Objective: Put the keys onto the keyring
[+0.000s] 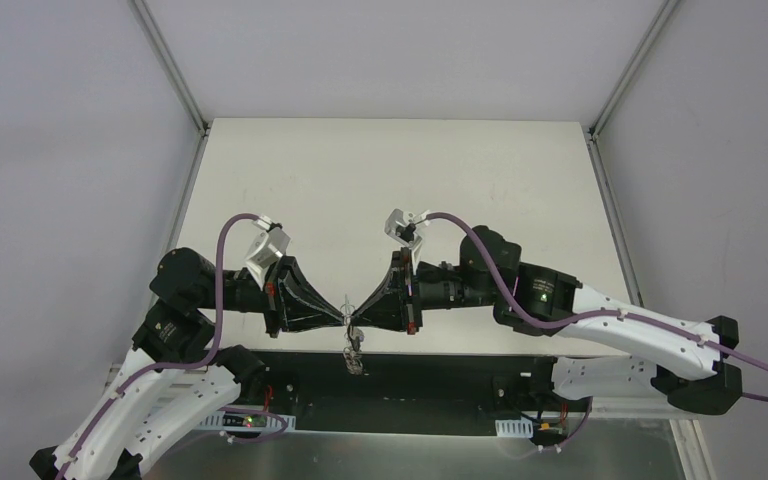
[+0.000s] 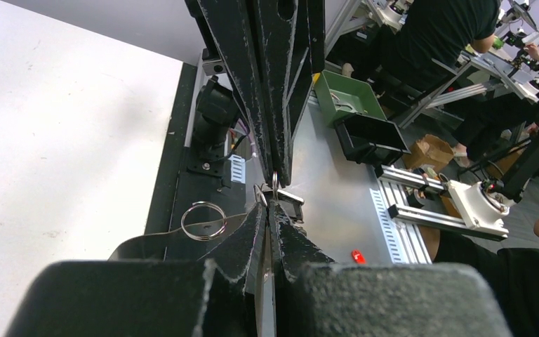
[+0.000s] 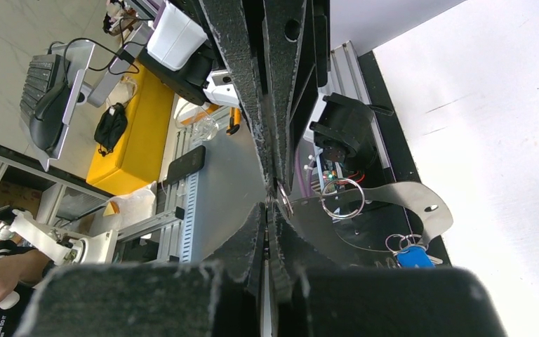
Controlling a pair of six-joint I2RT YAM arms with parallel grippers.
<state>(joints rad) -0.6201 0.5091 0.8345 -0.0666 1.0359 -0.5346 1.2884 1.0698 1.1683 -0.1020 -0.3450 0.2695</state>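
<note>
Closed tight, tip against tip, left pincer (image 1: 341,318) and right pincer (image 1: 362,318) above the bench's (image 1: 390,180) near edge, thin metal strip (image 3: 407,192) curving from that meeting point, keyring (image 3: 342,198) and blue-headed key (image 3: 414,257) hanging alongside.

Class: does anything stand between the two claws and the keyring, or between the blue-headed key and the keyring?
Only the metal strip does, between the blue-headed key and the keyring. The left claw and right claw are shut, tip to tip. The keyring sits right beside their tips, the blue-headed key close by it. What they pinch is too small to tell.
</note>
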